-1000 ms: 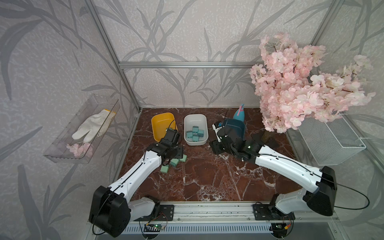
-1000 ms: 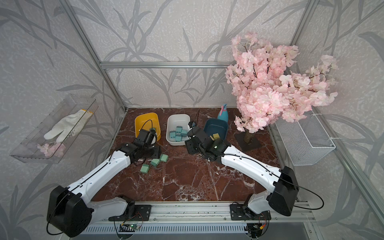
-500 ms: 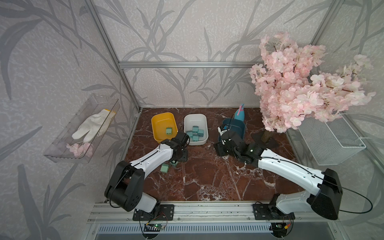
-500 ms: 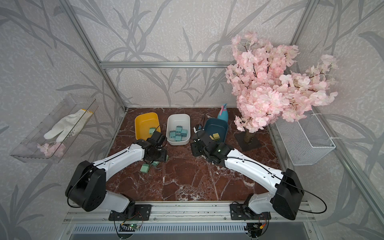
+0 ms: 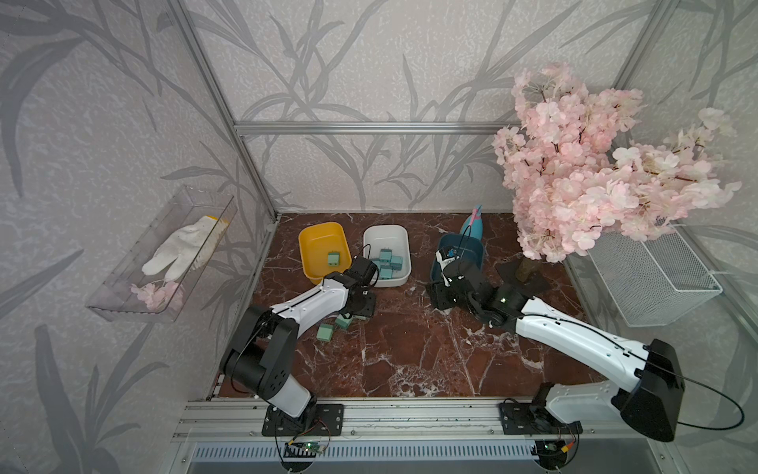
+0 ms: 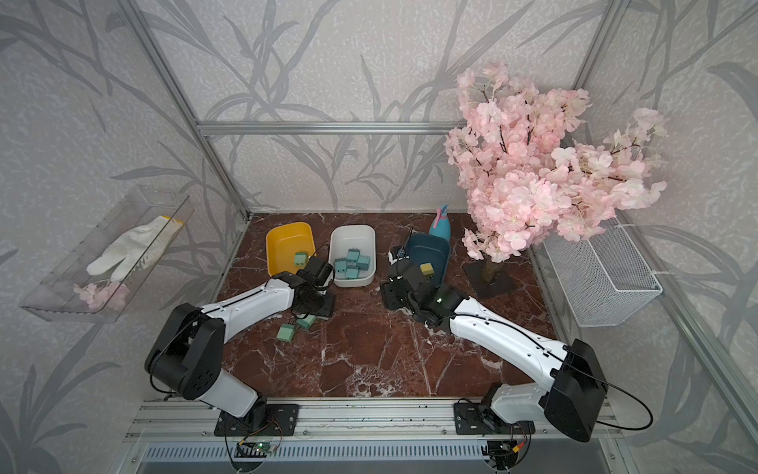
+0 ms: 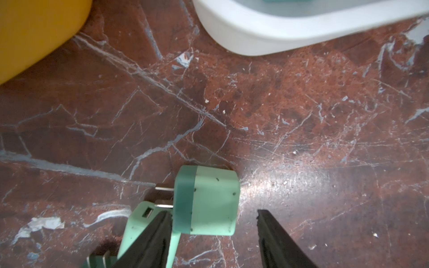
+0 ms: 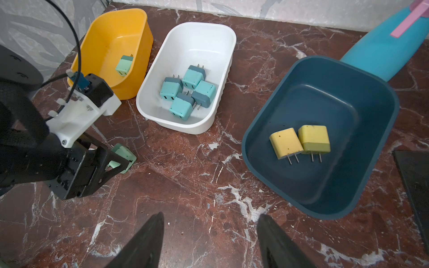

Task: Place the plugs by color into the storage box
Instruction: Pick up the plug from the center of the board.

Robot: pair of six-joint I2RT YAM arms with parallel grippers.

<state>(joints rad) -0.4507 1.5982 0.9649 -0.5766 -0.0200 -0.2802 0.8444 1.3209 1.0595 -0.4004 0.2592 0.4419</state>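
Done so far: 2 yellow plugs (image 8: 285,142) lie side by side in the dark blue bin (image 8: 325,76), 4 light blue plugs (image 8: 171,88) sit bunched in the white bin (image 8: 199,37), and 1 green plug (image 8: 124,66) lies in the yellow bin (image 8: 104,34).
Left to do: at least 3 loose green plugs (image 5: 324,331) lie on the table (image 8: 209,181) just in front of the yellow and white bins. By my reckoning the sorting is past halfway, with only green left.
Left gripper (image 7: 213,212): low over the table, jaws apart and straddling the target plug (image 7: 206,199). 1 finger is right at its banded end and the other stands clear, so nothing is gripped yet.
Neighbours: a 2nd loose plug (image 7: 137,225) lies just beside the target, partly behind that finger. The prongs of a 3rd poke in at the edge of the left wrist view.
Right gripper (image 8: 210,214): jaws apart and empty, hovering over bare table in front of the white and dark blue bins.
Look of the target plug: a small rounded cube lying on its side, pale green with a darker band at the prong end and 2 thin metal prongs.
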